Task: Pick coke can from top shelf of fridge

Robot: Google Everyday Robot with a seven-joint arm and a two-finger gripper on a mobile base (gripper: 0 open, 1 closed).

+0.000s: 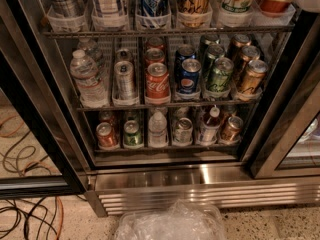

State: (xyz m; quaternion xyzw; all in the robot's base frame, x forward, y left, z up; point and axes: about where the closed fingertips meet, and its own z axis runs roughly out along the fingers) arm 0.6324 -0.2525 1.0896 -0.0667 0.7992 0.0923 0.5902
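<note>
not much done as far as i can see. the coke can [157, 82] stands untouched at the front of its lane on the middle shelf [135, 105] of the fridge [150, 179]. the gripper isn't anywhere in the shot, so i can't tell if the jaws are open or closed. my guess is the whole reach, grab and pull-out is left to do.

counts on that shelf:
- one coke can with readable script, plus two red cans [155, 58] queued behind it (probably coke too, can't read them)
- two pepsi cans [190, 79]
- three green cans [220, 74]
- three gold-brown cans [252, 76]
- two silver cans [125, 79]
- two water bottles [87, 79]

the lower rack [165, 146] has six things in its front row: four cans and two bottles. the row above shows six too, tops cut off.
</note>
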